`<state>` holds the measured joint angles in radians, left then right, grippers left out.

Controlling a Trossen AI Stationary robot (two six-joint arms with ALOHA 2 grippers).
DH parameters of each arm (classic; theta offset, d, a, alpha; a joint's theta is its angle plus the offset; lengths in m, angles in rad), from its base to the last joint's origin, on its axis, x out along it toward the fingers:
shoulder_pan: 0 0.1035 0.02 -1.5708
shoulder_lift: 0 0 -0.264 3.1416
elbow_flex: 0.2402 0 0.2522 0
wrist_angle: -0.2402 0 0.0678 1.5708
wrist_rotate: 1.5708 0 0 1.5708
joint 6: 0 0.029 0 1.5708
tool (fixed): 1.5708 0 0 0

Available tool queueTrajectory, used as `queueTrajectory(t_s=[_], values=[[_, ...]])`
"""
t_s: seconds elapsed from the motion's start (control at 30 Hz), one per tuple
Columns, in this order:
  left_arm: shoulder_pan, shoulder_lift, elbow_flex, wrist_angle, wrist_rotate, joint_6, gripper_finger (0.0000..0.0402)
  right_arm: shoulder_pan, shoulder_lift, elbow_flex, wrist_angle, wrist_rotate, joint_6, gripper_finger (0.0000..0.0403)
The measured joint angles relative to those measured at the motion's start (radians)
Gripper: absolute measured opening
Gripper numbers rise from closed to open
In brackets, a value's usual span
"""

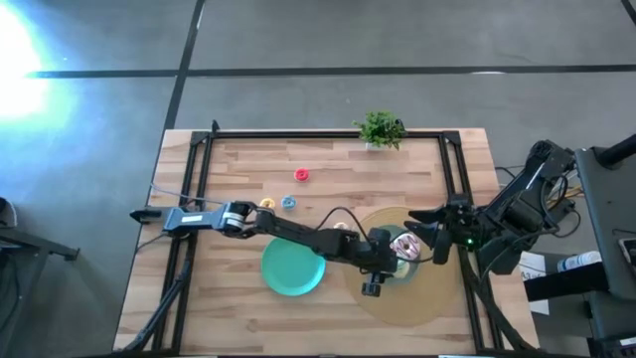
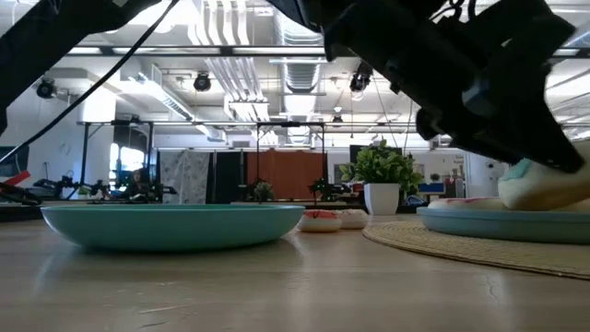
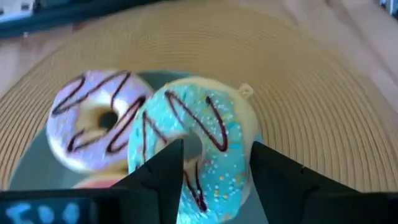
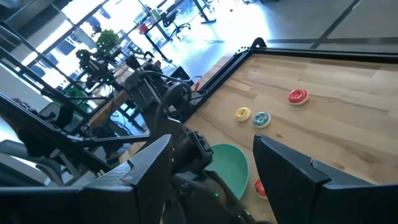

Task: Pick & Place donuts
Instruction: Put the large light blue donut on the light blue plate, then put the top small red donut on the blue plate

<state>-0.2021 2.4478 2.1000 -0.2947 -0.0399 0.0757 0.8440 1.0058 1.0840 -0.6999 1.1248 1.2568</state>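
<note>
My left gripper point(image 3: 217, 149) reaches over the teal plate point(image 3: 28, 171) on the round woven mat point(image 1: 427, 298) and is opening around the green-frosted donut point(image 3: 205, 118). That donut leans against the white-purple donut point(image 3: 93, 118) on the plate. The edge of a pink donut point(image 3: 93, 182) shows below them. My right gripper point(image 4: 211, 162) is open and empty, just right of the plate point(image 1: 437, 234). Tiny red point(image 1: 302, 175), yellow point(image 1: 266, 203) and blue point(image 1: 288, 202) donuts lie on the table's far left part. My left gripper is around one side of the green donut's ring point(image 3: 230, 155), with one finger point(image 3: 165, 171) at the hole and the other point(image 3: 273, 177) outside the rim. The fingers come slanting down from the table's left. The donut sits tilted against the white-purple donut, over the plate.
A second teal plate point(image 1: 292, 268) lies bare on the wood under my left arm. A small potted plant point(image 1: 380, 129) stands at the far edge. Another tiny donut point(image 1: 341, 227) lies near the mat's far left. A black frame borders the table.
</note>
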Motion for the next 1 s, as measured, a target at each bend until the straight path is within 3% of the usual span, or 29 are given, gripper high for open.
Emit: queueTrajectory(t_s=[0.43, 0.73, 0.87, 1.0], values=[[-0.006, -0.055, -0.007, -0.119, -0.006, -0.085, 0.0159, -0.001, 0.000, -0.002, 0.000, -0.005, 0.000, 0.0216], [-0.009, -0.156, -0.024, -0.406, -0.006, -0.129, 0.0159, 0.000, 0.004, -0.005, -0.001, -0.015, -0.003, 0.0216], [-0.010, -0.272, -0.121, -0.431, -0.008, -0.150, 0.0158, 0.000, 0.005, -0.007, -0.008, -0.024, -0.008, 0.0216], [0.015, -0.406, -0.309, -0.414, -0.053, -0.223, 0.0158, 0.000, 0.004, -0.009, -0.029, -0.026, -0.002, 0.0216]])
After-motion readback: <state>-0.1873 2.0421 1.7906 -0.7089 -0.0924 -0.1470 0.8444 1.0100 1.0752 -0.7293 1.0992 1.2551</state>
